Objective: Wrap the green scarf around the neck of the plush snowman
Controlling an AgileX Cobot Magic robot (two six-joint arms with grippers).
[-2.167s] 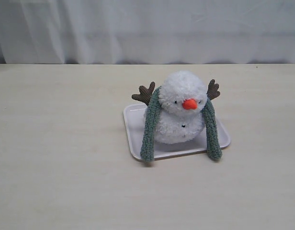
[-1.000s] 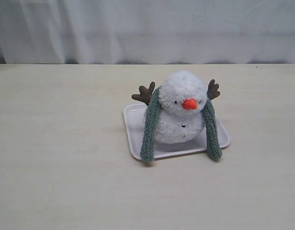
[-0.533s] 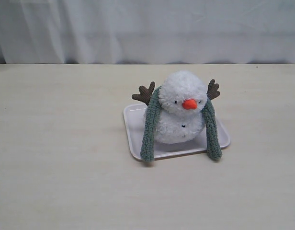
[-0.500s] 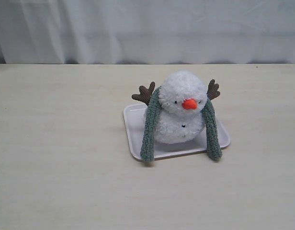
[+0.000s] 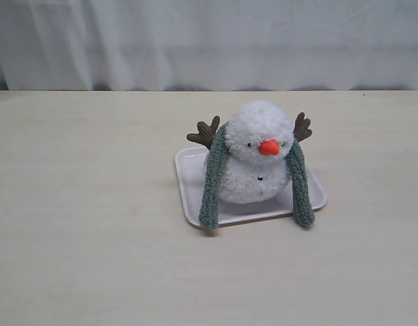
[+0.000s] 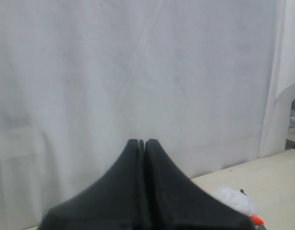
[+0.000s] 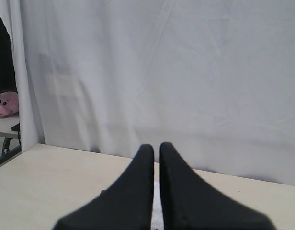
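The plush snowman [image 5: 256,159] sits upright on a white tray [image 5: 187,178] in the exterior view. The green scarf [image 5: 211,182] runs behind its neck. One end hangs down each side of the body, and both ends reach the tray's front edge. Neither gripper shows in the exterior view. In the left wrist view my left gripper [image 6: 141,142] is shut and empty, with the snowman's head [image 6: 233,200] low beside it. In the right wrist view my right gripper [image 7: 156,146] is shut with a hairline gap, holding nothing.
A white curtain [image 5: 209,41] closes off the far side of the pale wooden table [image 5: 80,224]. In the right wrist view, a pink plush toy [image 7: 6,104] lies on another surface past the curtain's edge.
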